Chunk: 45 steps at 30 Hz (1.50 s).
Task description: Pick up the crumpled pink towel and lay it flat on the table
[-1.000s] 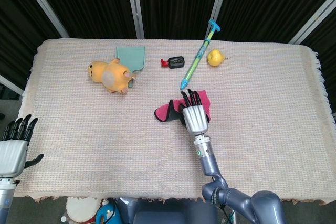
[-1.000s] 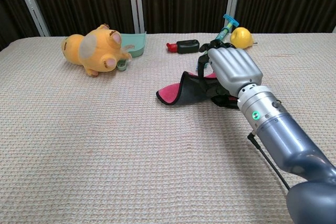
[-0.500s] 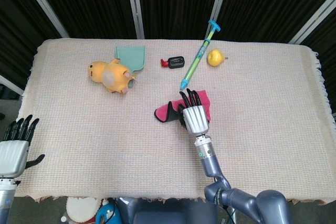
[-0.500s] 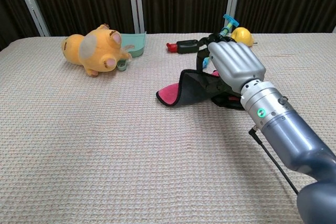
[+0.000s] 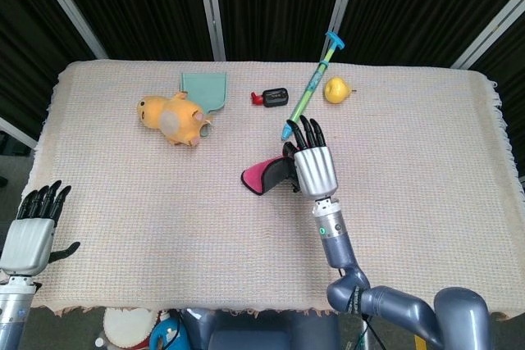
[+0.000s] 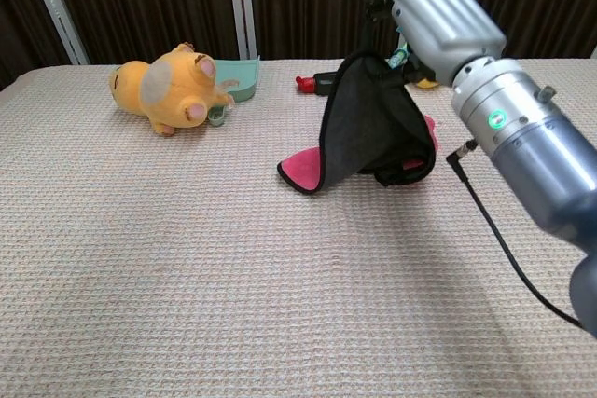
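Pink on one face and black on the other, the towel hangs from the right robot hand, whose fingers are clamped on its top edge; the lower corner and a fold at the right appear to rest on the counter, roughly mid-counter and just in front of the blue-green syringe toy.

Risks, as I judge them: the hold looks to be on a small bit of cloth near one edge, so the towel could slip free as it rises and drop back crumpled. It also hangs bunched and folded on itself, so one robot hand alone may only set it down doubled over, not flat. A wide swing could brush the syringe toy, the small black and red object or the yellow pear-like fruit just behind.

The right robot hand is raised above the counter, back of the palm toward the chest view, forearm rising steeply to it. The left robot hand sits at the counter's near left edge, fingers apart and holding nothing, well apart from the towel. An orange plush toy and a teal dustpan lie far left.
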Each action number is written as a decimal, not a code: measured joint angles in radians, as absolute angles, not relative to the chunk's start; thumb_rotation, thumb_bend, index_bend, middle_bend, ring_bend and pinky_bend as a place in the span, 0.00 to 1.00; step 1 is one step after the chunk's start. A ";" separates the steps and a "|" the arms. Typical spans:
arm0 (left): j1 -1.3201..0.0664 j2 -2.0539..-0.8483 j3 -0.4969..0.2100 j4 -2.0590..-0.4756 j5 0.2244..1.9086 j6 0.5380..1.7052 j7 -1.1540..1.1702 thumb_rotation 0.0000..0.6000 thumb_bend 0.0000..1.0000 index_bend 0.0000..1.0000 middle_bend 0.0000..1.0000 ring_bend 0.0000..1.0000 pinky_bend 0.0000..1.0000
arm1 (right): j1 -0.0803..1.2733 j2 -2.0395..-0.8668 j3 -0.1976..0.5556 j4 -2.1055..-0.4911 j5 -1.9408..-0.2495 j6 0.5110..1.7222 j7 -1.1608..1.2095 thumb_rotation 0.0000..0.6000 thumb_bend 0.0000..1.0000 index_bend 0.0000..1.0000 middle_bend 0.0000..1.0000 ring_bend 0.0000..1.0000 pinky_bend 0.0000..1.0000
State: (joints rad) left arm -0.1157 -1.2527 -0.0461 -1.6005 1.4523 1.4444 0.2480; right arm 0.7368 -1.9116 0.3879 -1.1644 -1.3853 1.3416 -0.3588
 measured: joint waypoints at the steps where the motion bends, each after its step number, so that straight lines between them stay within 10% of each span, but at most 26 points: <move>1: -0.119 -1.256 -0.048 -1.604 1.446 1.437 0.248 1.00 0.00 0.00 0.00 0.00 0.07 | 0.739 -1.892 0.400 -1.191 -1.380 1.340 -0.373 1.00 0.55 0.57 0.18 0.08 0.10; 16: -0.208 -1.362 -0.129 -1.666 1.348 1.354 0.300 1.00 0.02 0.07 0.01 0.00 0.07 | 0.800 -1.679 0.569 -1.482 -1.265 1.300 -0.591 1.00 0.55 0.58 0.18 0.08 0.10; 45: -0.503 -1.804 -0.341 -1.469 1.271 1.319 0.337 1.00 0.00 0.00 0.01 0.00 0.07 | 0.898 -1.674 0.556 -1.573 -1.185 1.381 -0.770 1.00 0.55 0.58 0.18 0.08 0.10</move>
State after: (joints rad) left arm -0.5033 -1.8039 -0.3410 -1.4693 1.2714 1.3188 0.3374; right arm 0.8978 -1.6737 0.5560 -1.5725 -1.1854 1.3811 -0.7697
